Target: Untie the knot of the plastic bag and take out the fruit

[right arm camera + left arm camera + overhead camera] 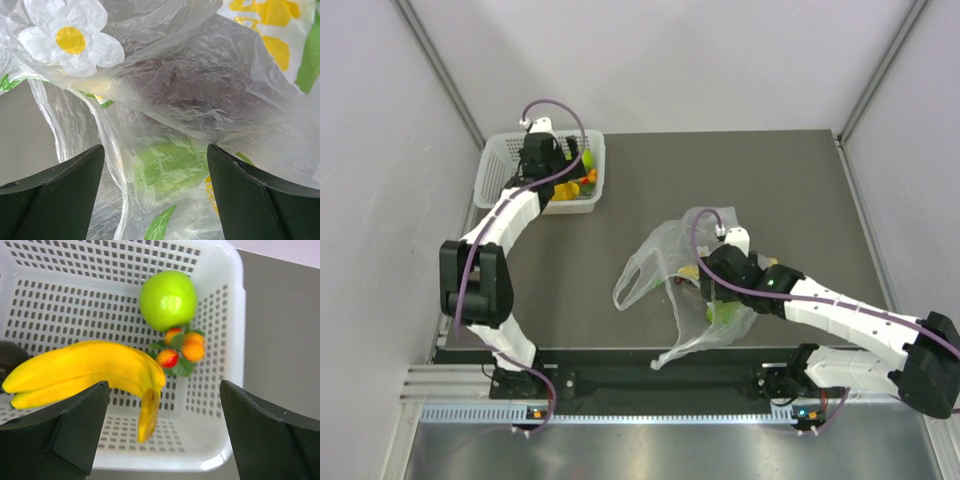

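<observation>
Grey tabletop (740, 180); right gripper (155, 150), wide open and empty, against crinkly flower-printed clear plastic bag (650, 255), best enters its mouth, not pinching film.

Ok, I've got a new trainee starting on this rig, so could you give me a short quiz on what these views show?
1. True or false: the green apple lies in the white basket.
2. Which fruit lies closest beneath the left hand? A) the bananas B) the apple C) a lemon
3. Fill in: the right hand, at the plastic bag, has its jaws ___.

Key: 1 true; 2 A; 3 open.
</observation>
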Robot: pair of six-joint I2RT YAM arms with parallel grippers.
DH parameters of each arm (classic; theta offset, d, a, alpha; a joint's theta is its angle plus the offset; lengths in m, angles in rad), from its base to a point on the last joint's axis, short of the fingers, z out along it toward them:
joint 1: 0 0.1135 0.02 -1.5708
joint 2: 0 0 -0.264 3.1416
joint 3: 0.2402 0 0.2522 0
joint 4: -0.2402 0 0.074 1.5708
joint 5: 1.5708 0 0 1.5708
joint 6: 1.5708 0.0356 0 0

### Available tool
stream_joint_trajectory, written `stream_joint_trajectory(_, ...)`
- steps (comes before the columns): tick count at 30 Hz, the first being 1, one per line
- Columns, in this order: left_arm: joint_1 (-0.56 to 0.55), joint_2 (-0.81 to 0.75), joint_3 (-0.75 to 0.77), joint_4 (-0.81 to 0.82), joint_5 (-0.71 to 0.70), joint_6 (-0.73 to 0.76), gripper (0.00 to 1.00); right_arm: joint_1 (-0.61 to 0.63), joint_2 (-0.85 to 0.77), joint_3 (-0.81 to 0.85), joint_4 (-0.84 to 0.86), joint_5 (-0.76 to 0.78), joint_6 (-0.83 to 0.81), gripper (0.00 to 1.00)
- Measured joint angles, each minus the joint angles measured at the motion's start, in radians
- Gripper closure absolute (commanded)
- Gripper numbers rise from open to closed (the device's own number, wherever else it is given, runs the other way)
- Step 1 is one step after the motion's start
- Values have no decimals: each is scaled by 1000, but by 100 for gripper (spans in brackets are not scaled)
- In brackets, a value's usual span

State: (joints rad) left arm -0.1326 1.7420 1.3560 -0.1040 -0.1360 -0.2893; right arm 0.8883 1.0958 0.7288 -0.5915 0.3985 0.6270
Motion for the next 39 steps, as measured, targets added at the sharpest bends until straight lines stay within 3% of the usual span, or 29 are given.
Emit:
stream_joint_trajectory(5, -16, -185, -136, 8, 86, -20, 3, 0, -3, 0, -3, 2, -3, 15)
stream_joint_trajectory(8, -80, -352, -245, 3, 130, -23, 4, 0, -10, 0, -5, 2, -4, 15)
stream_joint_trajectory(12, -249, -537, -336, -8, 197, -33, 8, 0, -10, 3, -8, 2, -4, 16)
stream_joint_trajectory(16, -450, -627, -407, -22, 245, -32, 19, -1, -5, 24, -17, 7, -5, 16)
stream_joint_trajectory(21, -671, -636, -494, -36, 282, -24, 27, -10, -5, 33, -35, 45, 21, 16)
stream_joint_trajectory(24, -742, -624, -555, -35, 302, -22, 29, -29, -9, 33, -51, 60, 35, 16)
stream_joint_trajectory(39, -864, -362, -580, 59, 348, 92, 29, -54, -45, 33, -67, 58, 34, 17)
